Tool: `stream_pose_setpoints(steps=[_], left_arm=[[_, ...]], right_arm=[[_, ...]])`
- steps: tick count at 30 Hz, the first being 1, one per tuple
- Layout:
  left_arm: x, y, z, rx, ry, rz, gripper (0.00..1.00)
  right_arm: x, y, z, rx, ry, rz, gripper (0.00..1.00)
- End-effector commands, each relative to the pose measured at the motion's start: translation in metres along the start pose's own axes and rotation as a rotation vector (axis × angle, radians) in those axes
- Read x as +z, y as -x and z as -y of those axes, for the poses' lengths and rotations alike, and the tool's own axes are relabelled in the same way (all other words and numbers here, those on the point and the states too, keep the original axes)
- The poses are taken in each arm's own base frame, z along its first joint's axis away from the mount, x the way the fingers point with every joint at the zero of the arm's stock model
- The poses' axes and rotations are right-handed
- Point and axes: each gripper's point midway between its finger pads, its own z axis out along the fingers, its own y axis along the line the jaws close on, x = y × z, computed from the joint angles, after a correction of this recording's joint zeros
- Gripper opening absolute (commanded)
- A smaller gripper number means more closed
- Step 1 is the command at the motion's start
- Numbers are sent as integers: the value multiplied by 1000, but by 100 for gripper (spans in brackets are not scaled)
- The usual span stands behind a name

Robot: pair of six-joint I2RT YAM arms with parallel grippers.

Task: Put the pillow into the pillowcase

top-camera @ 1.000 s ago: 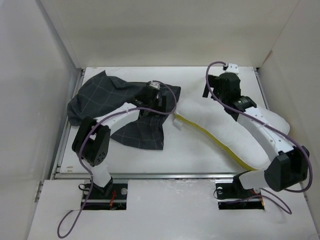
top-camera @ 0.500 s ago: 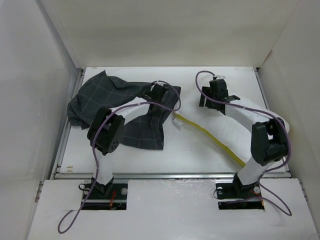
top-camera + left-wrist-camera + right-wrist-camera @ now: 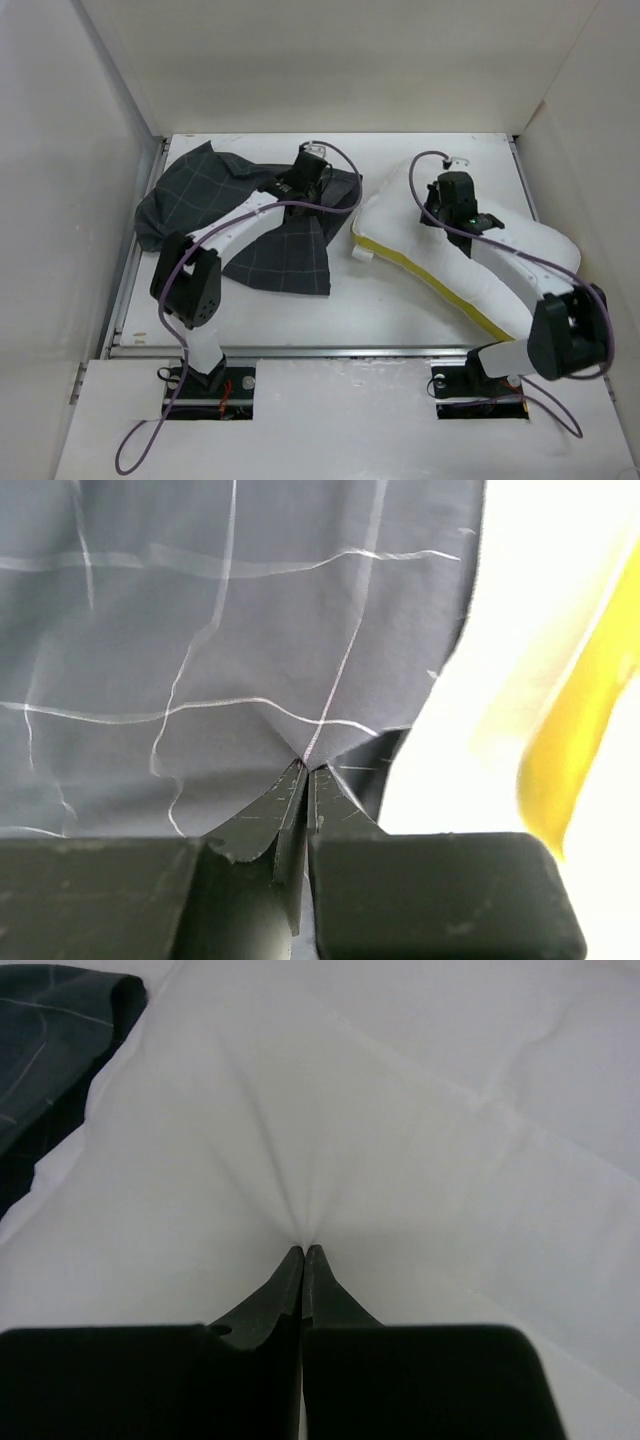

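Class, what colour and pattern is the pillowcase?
The pillowcase is dark charcoal grey with a thin pale grid check, clearest in the left wrist view.

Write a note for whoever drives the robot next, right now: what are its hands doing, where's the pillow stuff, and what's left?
Left hand: shut, pinching a fold of the pillowcase near its right edge.
Right hand: shut, pinching the white cover of the pillow.
Places: pillowcase crumpled on the left of the table, pillow on the right, beside it.
Done: both things are gripped.
Left: open the case and get the pillow in; none of it is inside yet.
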Motion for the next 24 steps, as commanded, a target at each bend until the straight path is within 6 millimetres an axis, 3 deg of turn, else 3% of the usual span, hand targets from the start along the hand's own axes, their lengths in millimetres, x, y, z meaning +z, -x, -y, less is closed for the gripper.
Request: stream_pose_setpoints(steps=[1, 3, 5, 10, 11, 17, 21, 22, 24], left_arm=[[-55, 42, 15, -18, -116, 135, 0], [-59, 44, 16, -20, -130, 142, 0], [-59, 41, 15, -17, -127, 132, 0], [-60, 36, 18, -33, -143, 106, 0], [-60, 35, 20, -32, -155, 102, 0], [-73, 36, 27, -52, -207, 110, 0], [-82, 35, 36, -46, -259, 115, 0], [-83, 33, 35, -45, -258, 114, 0], [-86, 35, 33, -48, -253, 125, 0]], right_arm=[[-45, 43, -13, 17, 78, 162, 0], [-55, 42, -17, 3, 100, 177, 0], [-59, 26, -15, -15, 88, 136, 0], [-76, 8, -36, -81, 163, 106, 0], [-79, 7, -48, -92, 201, 111, 0], [-70, -2, -68, -60, 192, 114, 0], [-67, 20, -91, 42, 128, 218, 0], [-68, 36, -95, 60, 112, 262, 0], [-56, 43, -92, 101, 30, 273, 0]])
